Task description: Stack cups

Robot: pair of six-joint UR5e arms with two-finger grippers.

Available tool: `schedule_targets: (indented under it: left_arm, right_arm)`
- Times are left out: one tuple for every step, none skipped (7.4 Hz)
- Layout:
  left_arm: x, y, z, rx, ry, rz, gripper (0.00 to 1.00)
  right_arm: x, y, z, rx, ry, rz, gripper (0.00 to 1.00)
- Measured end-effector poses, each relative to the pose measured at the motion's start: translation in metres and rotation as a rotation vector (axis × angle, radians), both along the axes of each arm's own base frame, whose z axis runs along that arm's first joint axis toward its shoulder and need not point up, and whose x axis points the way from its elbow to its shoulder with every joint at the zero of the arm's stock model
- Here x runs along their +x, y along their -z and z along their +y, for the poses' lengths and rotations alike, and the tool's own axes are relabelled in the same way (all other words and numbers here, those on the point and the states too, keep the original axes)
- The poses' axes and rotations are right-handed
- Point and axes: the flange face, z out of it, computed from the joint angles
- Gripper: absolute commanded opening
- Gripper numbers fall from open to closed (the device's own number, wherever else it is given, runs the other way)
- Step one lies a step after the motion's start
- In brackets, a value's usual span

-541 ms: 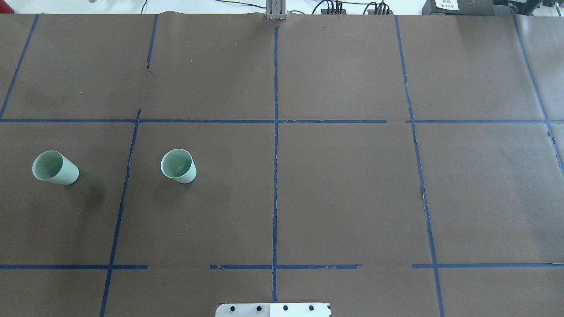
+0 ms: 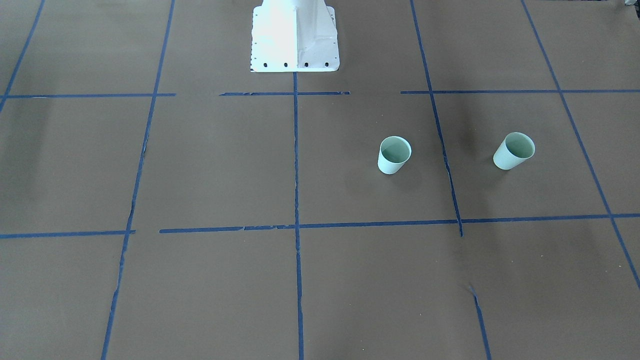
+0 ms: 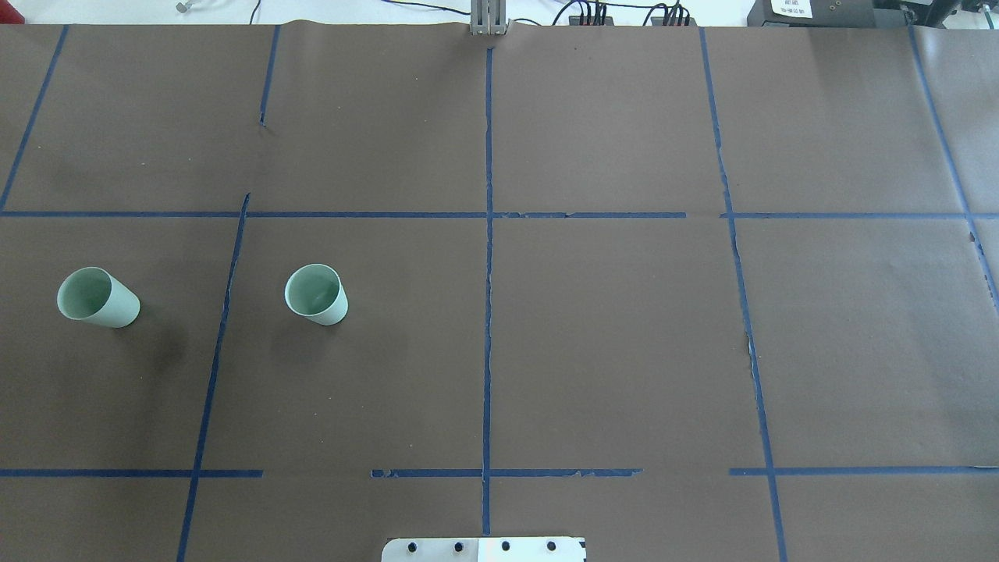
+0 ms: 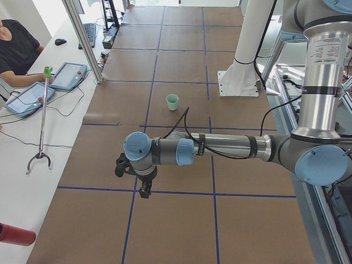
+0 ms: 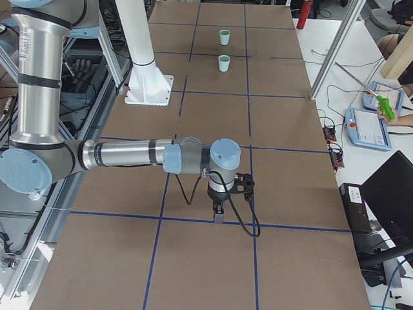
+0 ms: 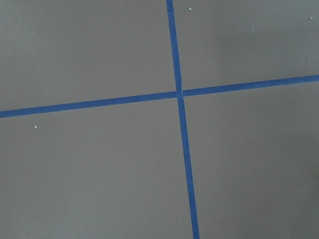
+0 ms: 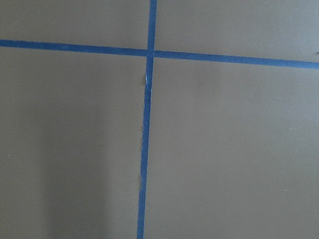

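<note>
Left hand (image 4: pixel 142 186), right hand (image 5: pixel 218 214) — wide or narrow, cannot tell. Outer cup (image 3: pixel 97 297), inner cup (image 3: pixel 316 294) not moved, well apart — stacking not begun.

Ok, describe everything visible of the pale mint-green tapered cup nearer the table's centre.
The pale mint-green tapered cup is handleless, plastic-looking, with a thin rim and darker green inside. It stands upright, empty, on the brown paper table cover, on the robot's left half. Nothing touches it; the identical second cup stands apart.
</note>
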Motion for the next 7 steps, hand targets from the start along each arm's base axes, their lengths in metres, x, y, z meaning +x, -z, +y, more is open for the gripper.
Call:
schedule_targets:
  left_arm:
    - [0.001, 0.008, -0.003, 0.019, 0.000, -0.002, 1.00]
    - [0.003, 0.023, -0.006, 0.042, 0.005, -0.006, 1.00]
    - [0.015, 0.045, -0.010, 0.038, 0.030, -0.005, 1.00]
    - [0.045, 0.067, -0.014, 0.005, 0.064, 0.003, 1.00]
    - [0.080, 0.084, -0.017, -0.008, 0.095, 0.010, 1.00]
    - [0.114, 0.094, -0.013, -0.017, 0.124, 0.018, 1.00]
    - [0.146, 0.096, -0.004, -0.043, 0.146, 0.034, 1.00]
  right_arm:
    - [0.000, 0.000, 0.000, 0.000, 0.000, 0.000, 1.00]
    - [0.000, 0.000, 0.000, 0.000, 0.000, 0.000, 1.00]
    - [0.000, 0.000, 0.000, 0.000, 0.000, 0.000, 1.00]
    - [0.000, 0.000, 0.000, 0.000, 0.000, 0.000, 1.00]
    - [0.000, 0.000, 0.000, 0.000, 0.000, 0.000, 1.00]
    - [0.000, 0.000, 0.000, 0.000, 0.000, 0.000, 1.00]
    - [0.000, 0.000, 0.000, 0.001, 0.000, 0.000, 1.00]
